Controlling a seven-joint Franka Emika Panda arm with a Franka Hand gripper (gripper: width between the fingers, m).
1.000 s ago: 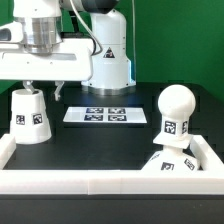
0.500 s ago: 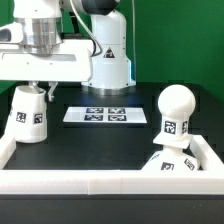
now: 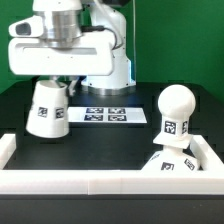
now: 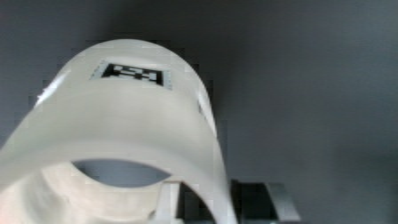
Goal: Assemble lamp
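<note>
Gripping shade (image 3: 47, 108) apparently, one finger outside, other inside (image 4: 125, 190) rim

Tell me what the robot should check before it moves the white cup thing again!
1. Is the shade in the gripper? Ok: the wrist view shows a finger inside the shade's open end.
2. Is the shade off the table? Cannot tell: it sits tilted, but its lower rim looks close to the black table.
3. Is the bulb in place? Ok: it stands upright on the base at the exterior view's right.
4. Is the way to the bulb free? Ok: only the flat marker board lies between.
5. Is the grip firm? Cannot tell: the fingers show on both sides of the shade's wall, but not how hard they press.
</note>
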